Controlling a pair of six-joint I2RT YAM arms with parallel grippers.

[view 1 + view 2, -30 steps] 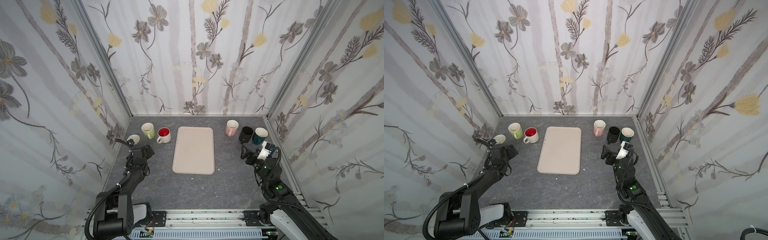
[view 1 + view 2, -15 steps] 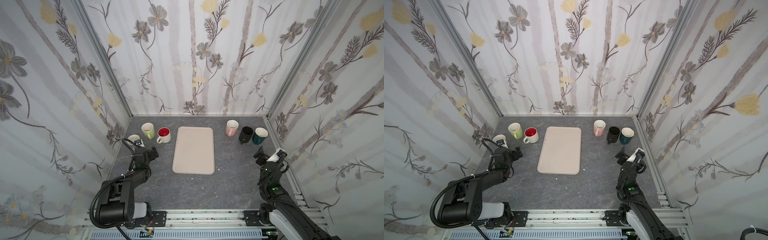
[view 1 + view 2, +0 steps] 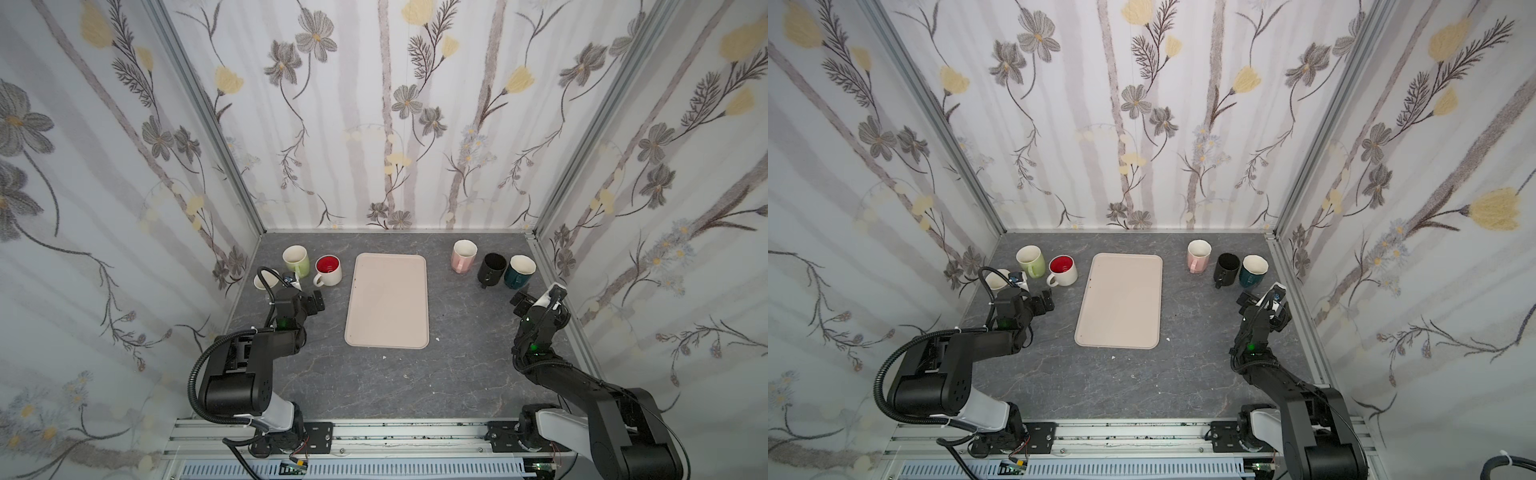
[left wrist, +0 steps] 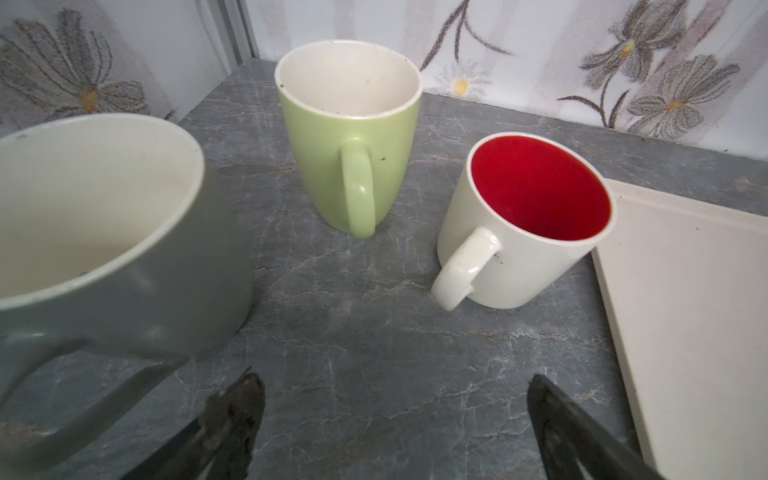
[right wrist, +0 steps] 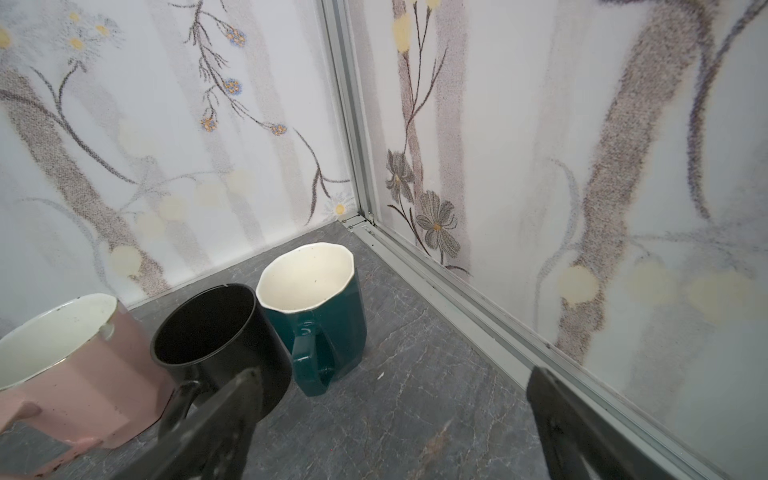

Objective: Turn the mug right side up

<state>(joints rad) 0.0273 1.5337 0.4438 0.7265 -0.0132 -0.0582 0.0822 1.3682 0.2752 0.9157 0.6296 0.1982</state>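
Note:
Three mugs stand mouth up at the back left: a grey mug (image 3: 266,281) (image 4: 116,232), a green mug (image 3: 296,260) (image 4: 353,137) and a white mug with a red inside (image 3: 328,270) (image 4: 528,224). At the back right a pink mug (image 3: 463,256) (image 5: 79,365), a black mug (image 3: 492,268) (image 5: 216,332) and a teal mug (image 3: 519,270) (image 5: 320,307) also stand mouth up. My left gripper (image 3: 304,294) (image 4: 395,415) is open and empty just in front of the left group. My right gripper (image 3: 540,297) (image 5: 395,415) is open and empty in front of the teal mug.
A cream tray (image 3: 388,301) (image 3: 1121,301) lies flat in the middle between the two groups. The right side wall and its metal rail (image 5: 478,307) run close beside my right gripper. The left wall stands just behind the grey mug.
The right gripper has moved right, away from the black mug toward the side wall. Both arms are still reaching forward near the mugs. Both grippers stayed open.

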